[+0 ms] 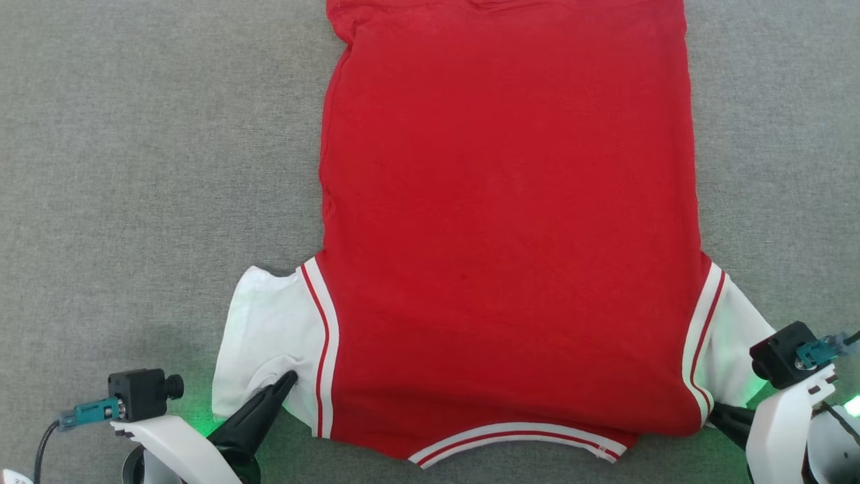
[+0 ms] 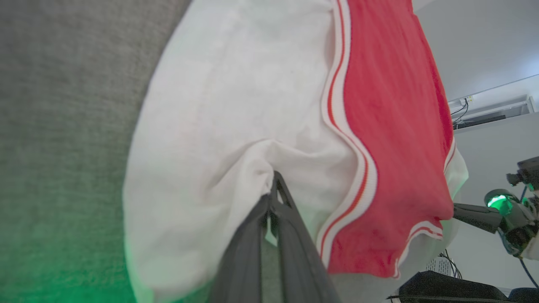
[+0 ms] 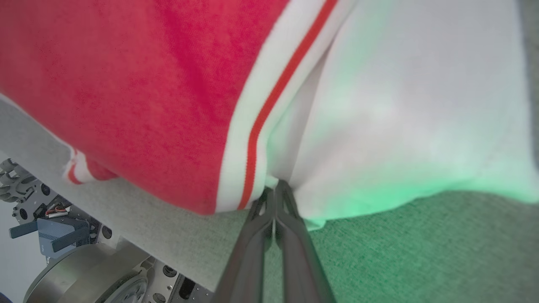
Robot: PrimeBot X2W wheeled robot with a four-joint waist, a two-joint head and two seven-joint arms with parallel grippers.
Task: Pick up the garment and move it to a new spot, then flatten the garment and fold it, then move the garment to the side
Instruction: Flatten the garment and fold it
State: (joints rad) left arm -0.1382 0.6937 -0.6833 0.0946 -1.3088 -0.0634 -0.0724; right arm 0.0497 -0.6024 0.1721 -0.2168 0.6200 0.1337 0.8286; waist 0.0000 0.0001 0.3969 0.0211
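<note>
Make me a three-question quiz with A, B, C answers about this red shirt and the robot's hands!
1. Where does the left gripper pinch the garment? A white sleeve; B red middle; C far hem.
2. What colour is the surface underneath? A blue; B grey; C yellow.
3. How is the right gripper? A wide open; B shut on fabric; C touching nothing.
Answers: A, its tips bunch white cloth; B, grey weave lies all around; B, its fingers meet at the sleeve's edge.

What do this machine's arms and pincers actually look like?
The left gripper and right gripper each have two long, tapering dark fingers on a smooth white forearm. Each wrist carries a black boxy camera with a teal cable plug.
</note>
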